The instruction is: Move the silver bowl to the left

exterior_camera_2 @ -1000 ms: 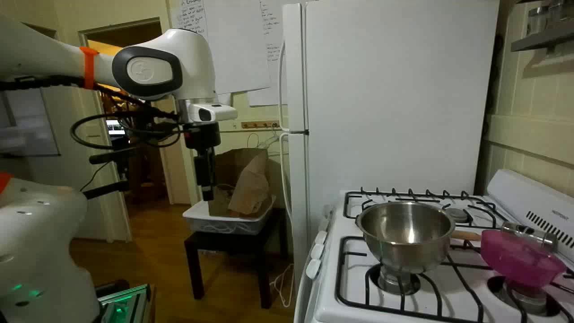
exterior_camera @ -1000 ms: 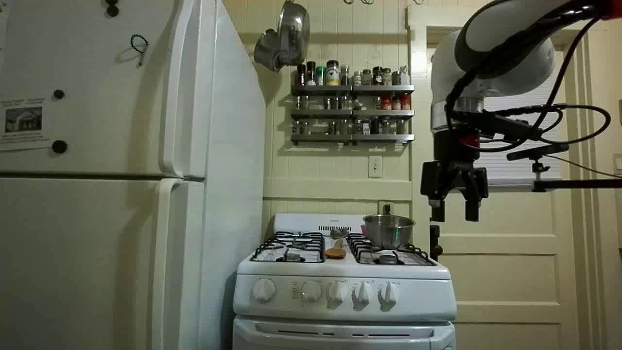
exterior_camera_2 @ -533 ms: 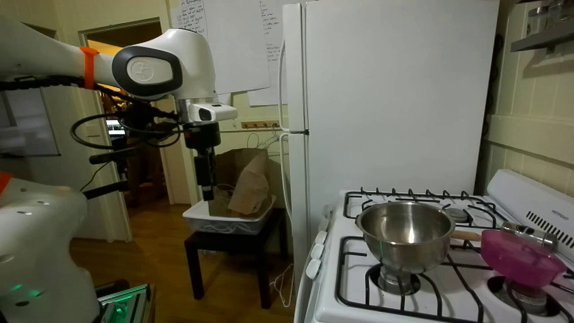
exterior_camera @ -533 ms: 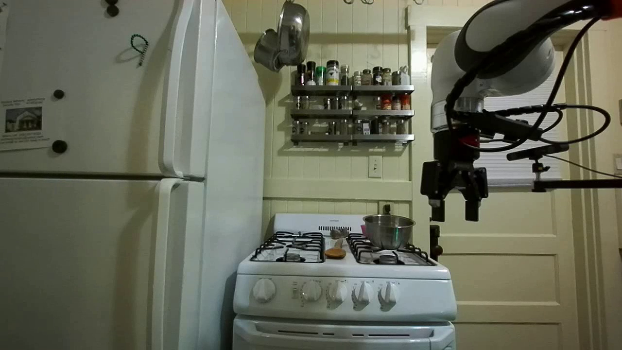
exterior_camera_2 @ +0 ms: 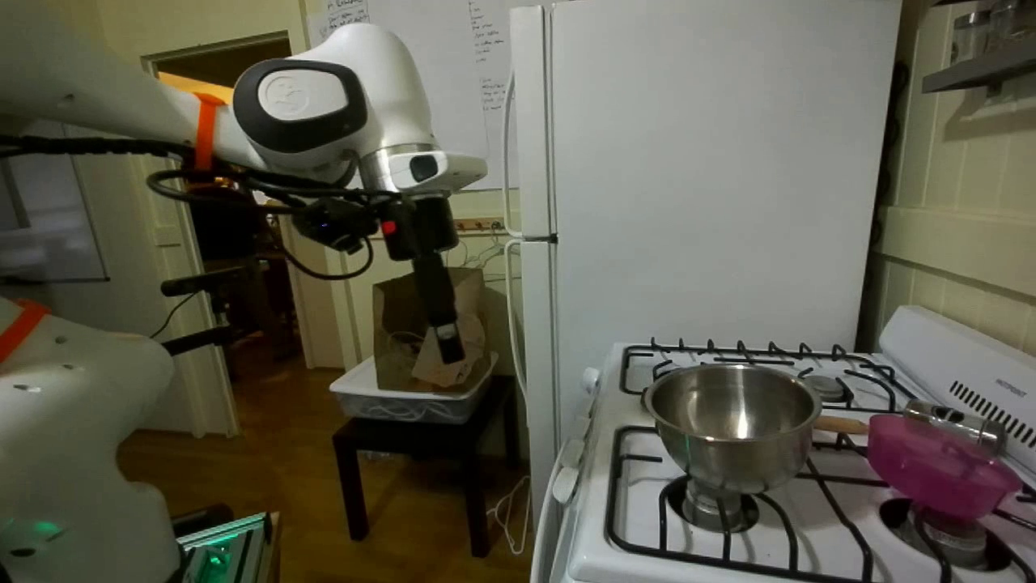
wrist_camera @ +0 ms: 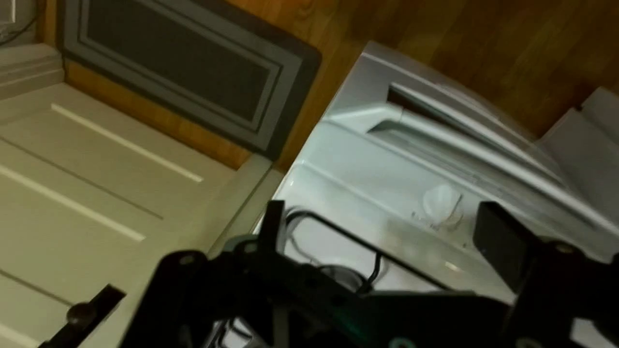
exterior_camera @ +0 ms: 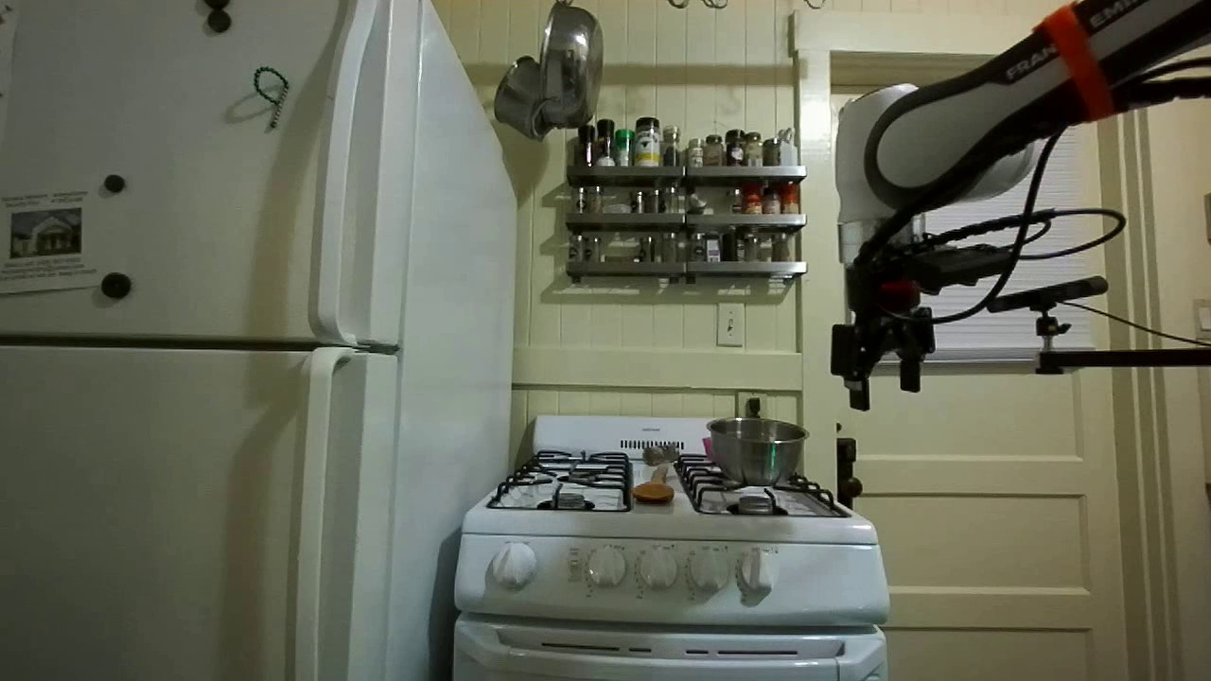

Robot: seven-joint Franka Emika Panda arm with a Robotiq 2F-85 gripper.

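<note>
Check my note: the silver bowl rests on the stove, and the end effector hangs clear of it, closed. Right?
No: the end effector is open, not closed, as the wrist view shows. It does hang clear of the silver bowl, which rests on the stove.

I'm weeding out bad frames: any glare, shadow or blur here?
In an exterior view, a bright glint inside the silver bowl; in an exterior view, shadows on the fridge; in the wrist view, the gripper nearly black, the stove knob soft-edged.
</note>
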